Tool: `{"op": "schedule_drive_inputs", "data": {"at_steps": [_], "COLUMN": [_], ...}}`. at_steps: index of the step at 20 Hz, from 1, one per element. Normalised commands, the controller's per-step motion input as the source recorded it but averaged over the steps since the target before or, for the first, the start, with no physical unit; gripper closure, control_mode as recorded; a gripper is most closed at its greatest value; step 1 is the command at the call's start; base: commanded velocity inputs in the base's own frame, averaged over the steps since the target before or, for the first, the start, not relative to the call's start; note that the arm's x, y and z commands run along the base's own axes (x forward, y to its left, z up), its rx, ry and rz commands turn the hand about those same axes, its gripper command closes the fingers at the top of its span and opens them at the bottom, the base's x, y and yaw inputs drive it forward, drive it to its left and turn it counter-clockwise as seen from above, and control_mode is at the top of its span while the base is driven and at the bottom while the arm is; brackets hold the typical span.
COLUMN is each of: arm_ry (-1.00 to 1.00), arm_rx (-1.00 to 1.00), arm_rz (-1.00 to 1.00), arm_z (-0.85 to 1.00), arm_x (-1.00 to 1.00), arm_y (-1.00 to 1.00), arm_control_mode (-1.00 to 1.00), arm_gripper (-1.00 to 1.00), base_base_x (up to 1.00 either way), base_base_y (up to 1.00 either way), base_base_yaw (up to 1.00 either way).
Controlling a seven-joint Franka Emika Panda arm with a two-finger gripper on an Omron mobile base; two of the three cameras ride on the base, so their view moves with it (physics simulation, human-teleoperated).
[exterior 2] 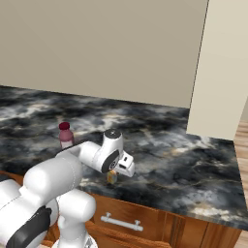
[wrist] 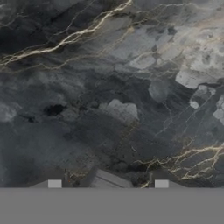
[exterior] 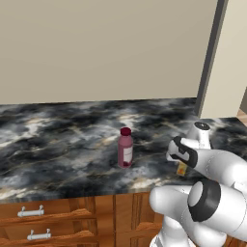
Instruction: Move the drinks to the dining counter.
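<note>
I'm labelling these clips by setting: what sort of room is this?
Most likely a rendered home kitchen: a marbled stone counter over wooden drawers with bar handles, a plain beige wall behind, and a bottled drink standing on top.

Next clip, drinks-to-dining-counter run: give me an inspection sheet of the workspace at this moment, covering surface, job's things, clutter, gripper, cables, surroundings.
Surface: dining counter, black-and-grey marbled stone over brown wooden drawers with silver bar handles.
Job's things: maroon-pink bottle stands upright on the counter, dark red cap on. Small orange-yellow carton sits on the counter near its front edge, right under the hand, mostly hidden by it.
Clutter: nothing seen.
Gripper: gripper points down at the counter just above the carton; jaw state cannot be told, nor whether it touches the carton.
Cables: nothing seen.
Surroundings: plain beige wall behind the counter; a lighter wall section at the right.
</note>
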Motion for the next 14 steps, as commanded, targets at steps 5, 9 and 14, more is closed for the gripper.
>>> {"op": "schedule_drive_inputs", "data": {"at_steps": [5,9,14], "arm_ry": [0.00,0.00,0.00], "arm_rx": [0.00,0.00,0.00], "arm_rz": [0.00,0.00,0.00], "arm_z": [0.01,0.06,0.42], "arm_x": [0.00,-0.01,-0.07], "arm_y": [-0.04,0.00,0.00], "arm_control_mode": [-1.00,-1.00,-1.00], "arm_gripper": [-1.00,-1.00,-1.00], "base_base_x": [0.00,0.00,0.00], "base_base_y": [0.00,0.00,0.00], "base_base_yaw": [0.00,0.00,0.00]}}
